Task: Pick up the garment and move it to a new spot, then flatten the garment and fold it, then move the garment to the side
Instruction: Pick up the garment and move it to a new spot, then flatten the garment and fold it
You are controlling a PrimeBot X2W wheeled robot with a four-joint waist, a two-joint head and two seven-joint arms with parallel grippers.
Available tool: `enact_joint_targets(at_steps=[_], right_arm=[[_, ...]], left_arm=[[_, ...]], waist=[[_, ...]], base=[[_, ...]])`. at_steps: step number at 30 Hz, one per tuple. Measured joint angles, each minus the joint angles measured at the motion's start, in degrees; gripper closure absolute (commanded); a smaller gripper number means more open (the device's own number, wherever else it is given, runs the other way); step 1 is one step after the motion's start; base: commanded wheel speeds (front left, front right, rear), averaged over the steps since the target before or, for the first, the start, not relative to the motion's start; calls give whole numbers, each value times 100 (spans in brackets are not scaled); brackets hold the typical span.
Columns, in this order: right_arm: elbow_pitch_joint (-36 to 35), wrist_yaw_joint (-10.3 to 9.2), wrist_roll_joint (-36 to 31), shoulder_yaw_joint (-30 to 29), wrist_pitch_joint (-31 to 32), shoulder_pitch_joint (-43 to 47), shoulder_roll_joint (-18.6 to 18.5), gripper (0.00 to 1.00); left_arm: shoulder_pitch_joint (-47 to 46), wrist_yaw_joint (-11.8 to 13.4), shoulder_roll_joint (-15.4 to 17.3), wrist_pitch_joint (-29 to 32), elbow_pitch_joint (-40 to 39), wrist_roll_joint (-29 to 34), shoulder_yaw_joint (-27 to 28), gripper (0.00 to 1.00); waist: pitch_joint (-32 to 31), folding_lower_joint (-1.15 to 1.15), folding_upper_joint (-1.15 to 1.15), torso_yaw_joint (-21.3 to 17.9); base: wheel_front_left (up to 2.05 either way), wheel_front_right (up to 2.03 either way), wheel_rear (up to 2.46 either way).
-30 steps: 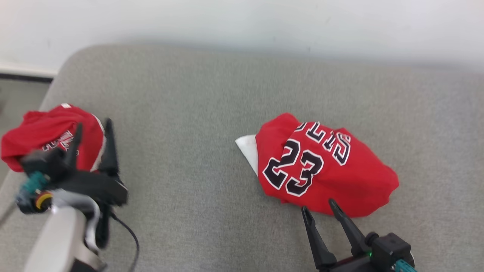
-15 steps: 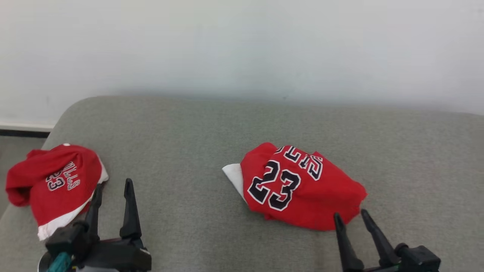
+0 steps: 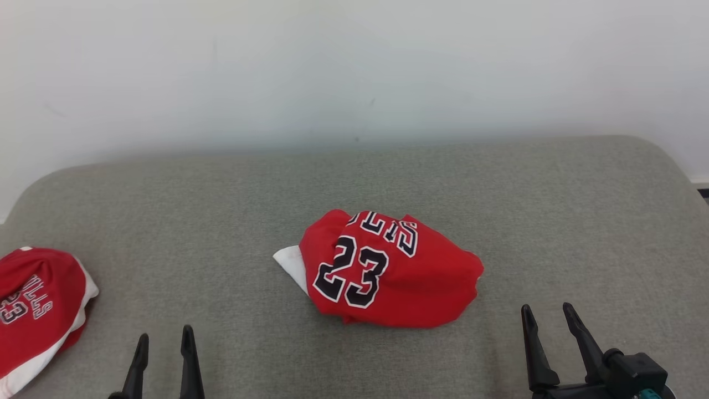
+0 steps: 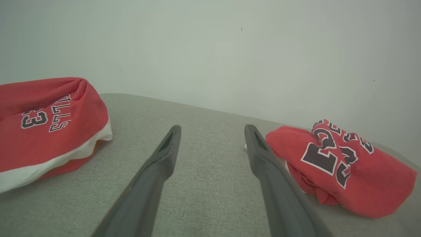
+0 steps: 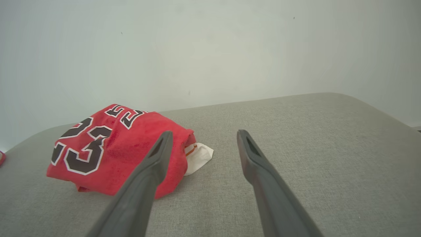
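Observation:
A red garment (image 3: 388,271), a jersey with a black "23", lies bunched in the middle of the grey cushion, white cloth poking out at its left. It also appears in the left wrist view (image 4: 345,164) and the right wrist view (image 5: 111,148). A second red jersey (image 3: 33,310) with white trim lies at the far left edge (image 4: 49,131). My left gripper (image 3: 164,335) is open and empty at the bottom left, between the two jerseys (image 4: 213,127). My right gripper (image 3: 546,308) is open and empty, just right of the middle garment (image 5: 204,132).
The grey cushioned surface (image 3: 221,210) runs back to a pale wall (image 3: 354,66). Its rounded corners show at the far left and at the far right (image 3: 659,155). Bare fabric lies between the jerseys and to the right of the middle one.
The head camera has swung right and up, so the whole picture shifted. My left gripper has drawn back from the left jersey, which now lies free. My right gripper stays open.

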Motion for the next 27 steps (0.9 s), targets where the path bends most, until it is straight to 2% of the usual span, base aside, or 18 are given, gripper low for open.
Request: enact_joint_targets(at_steps=[9,27], right_arm=[[608,0,-159,-110,-60,-288,-1,0],[959,0,-122,47,-204,-482,0,0]], left_arm=[[169,-342,-89,0,595,386,180,0],[175,-492,-122,0,678,528,467,0]], waist=[[-11,0,0,-318],[9,0,0,-317]], base=[[0,0,0],[0,0,0]])
